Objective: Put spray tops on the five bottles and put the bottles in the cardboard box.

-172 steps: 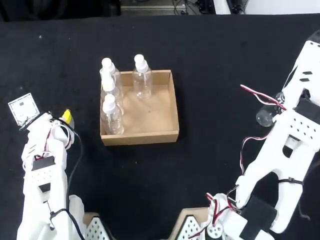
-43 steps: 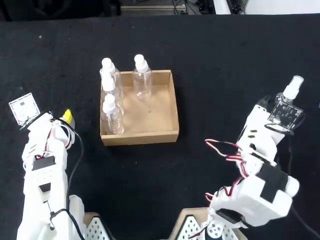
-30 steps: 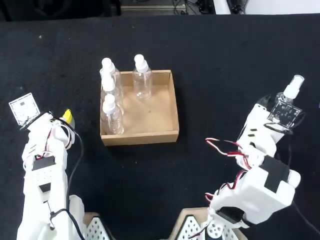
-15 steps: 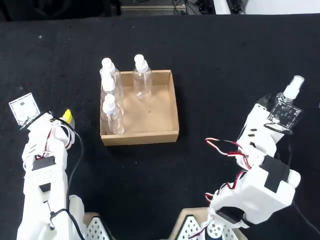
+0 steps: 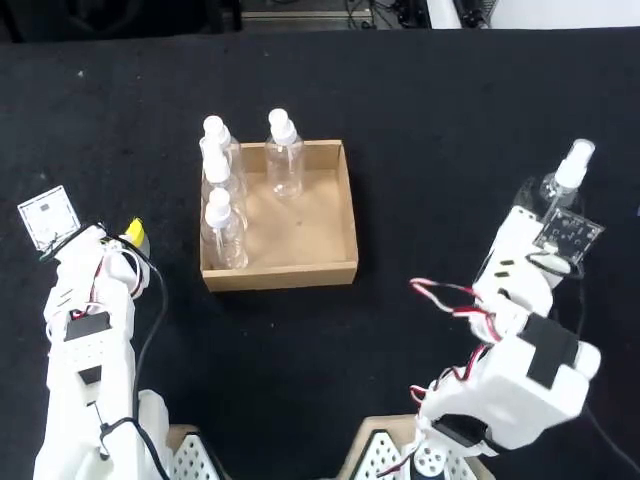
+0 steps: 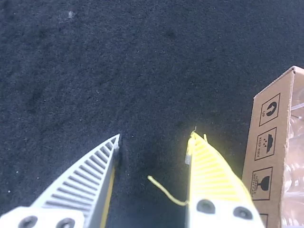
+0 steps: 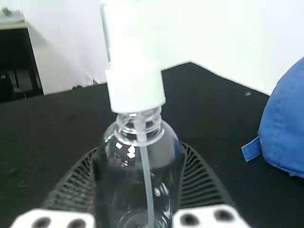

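Right fingers [image 7: 199, 175] clamp a spray-topped bottle [image 7: 135, 161] at the worktop's right; left fingers [image 6: 209, 171] are spread, empty, left of the box [image 5: 300, 272].

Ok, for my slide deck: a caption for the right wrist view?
Right gripper clasping a clear bottle, white spray top on its neck, black table behind.

Arms [image 5: 85, 350] white; red, black, white cables [image 5: 452, 296]. Left gripper [image 6: 156, 137]: ribbed, one finger yellow, one grey. Right gripper [image 7: 137, 161]: black, ribbed.
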Controlling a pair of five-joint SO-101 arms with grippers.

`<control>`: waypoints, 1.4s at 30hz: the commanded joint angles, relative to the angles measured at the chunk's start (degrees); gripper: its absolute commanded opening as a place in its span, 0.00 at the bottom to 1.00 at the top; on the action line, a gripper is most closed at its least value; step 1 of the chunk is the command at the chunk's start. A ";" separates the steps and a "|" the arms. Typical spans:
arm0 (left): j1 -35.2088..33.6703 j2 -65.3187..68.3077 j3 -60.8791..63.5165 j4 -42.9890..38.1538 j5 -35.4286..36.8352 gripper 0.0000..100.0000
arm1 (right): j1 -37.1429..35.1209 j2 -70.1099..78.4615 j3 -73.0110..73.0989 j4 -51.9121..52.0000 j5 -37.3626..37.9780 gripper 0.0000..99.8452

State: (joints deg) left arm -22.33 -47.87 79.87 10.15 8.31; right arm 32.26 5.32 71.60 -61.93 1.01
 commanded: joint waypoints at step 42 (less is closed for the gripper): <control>0.48 -0.35 -0.92 -1.14 -0.35 0.20 | -55.74 -43.38 8.22 35.60 -5.45 0.01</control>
State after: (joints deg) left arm -22.33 -47.87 79.87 10.15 8.31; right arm -21.45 -39.34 84.53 -24.31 -0.92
